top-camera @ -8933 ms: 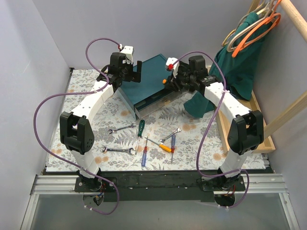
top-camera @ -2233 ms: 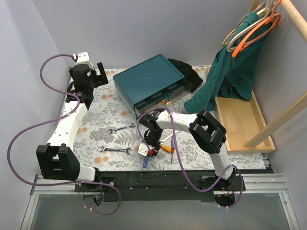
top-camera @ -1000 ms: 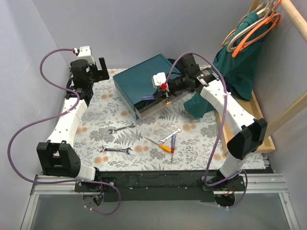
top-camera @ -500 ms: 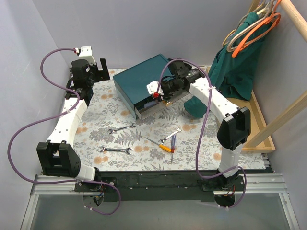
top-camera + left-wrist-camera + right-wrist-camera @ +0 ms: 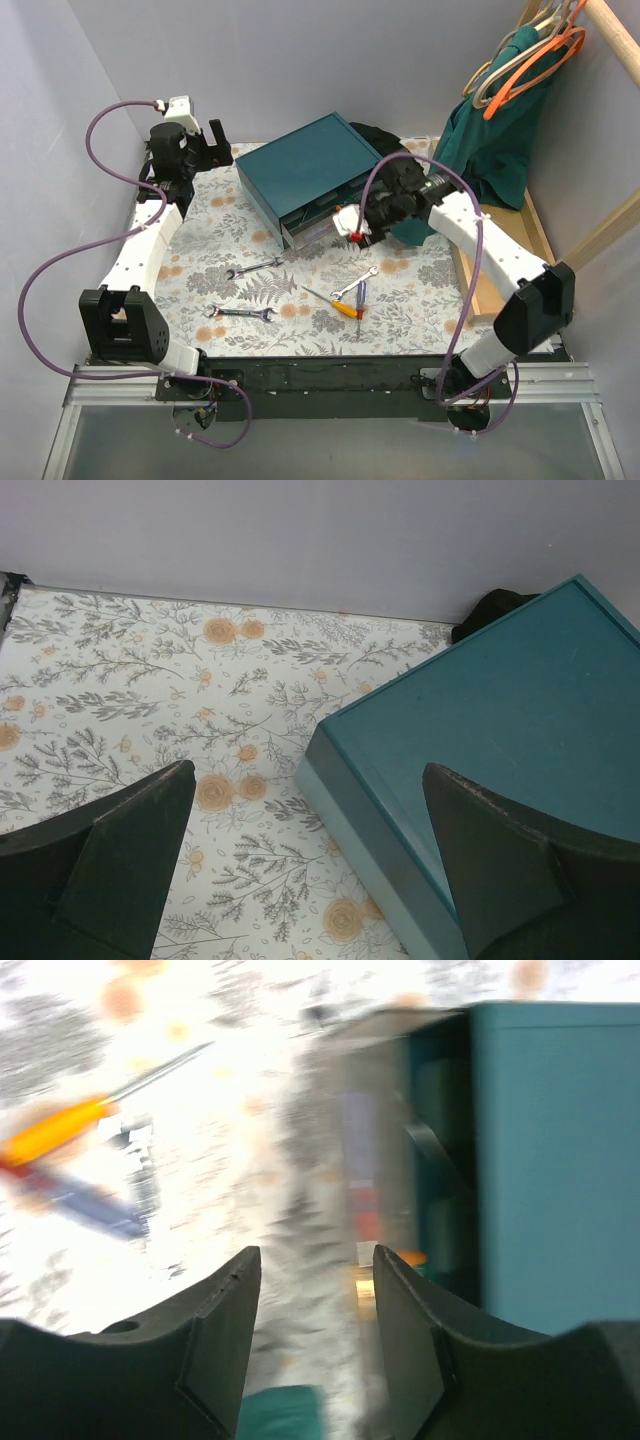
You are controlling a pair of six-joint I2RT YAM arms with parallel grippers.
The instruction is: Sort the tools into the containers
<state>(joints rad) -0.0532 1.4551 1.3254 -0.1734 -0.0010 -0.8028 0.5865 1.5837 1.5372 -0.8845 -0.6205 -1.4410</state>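
Observation:
The dark teal box (image 5: 308,172) stands at the back middle, its lowest drawer (image 5: 316,230) pulled open toward the front. My right gripper (image 5: 352,224) hovers just in front of that drawer, open and empty; its wrist view is blurred and shows the box (image 5: 550,1150) and the open drawer (image 5: 372,1150). On the mat lie three silver wrenches (image 5: 253,268) (image 5: 243,313) (image 5: 355,283), an orange-yellow screwdriver (image 5: 337,304) (image 5: 55,1132) and a blue one (image 5: 360,300). My left gripper (image 5: 205,145) is open and empty at the back left, above the box's corner (image 5: 500,720).
A light wooden tray (image 5: 510,250) lies along the right edge. A green garment (image 5: 490,140) and hangers hang above it. A dark cloth (image 5: 385,150) lies behind the box. Walls close in at the left and back.
My right gripper has moved from above the open drawer toward the front, in front of it. Earlier it carried screwdrivers from the mat to the drawer. The left arm moved to the left and up.

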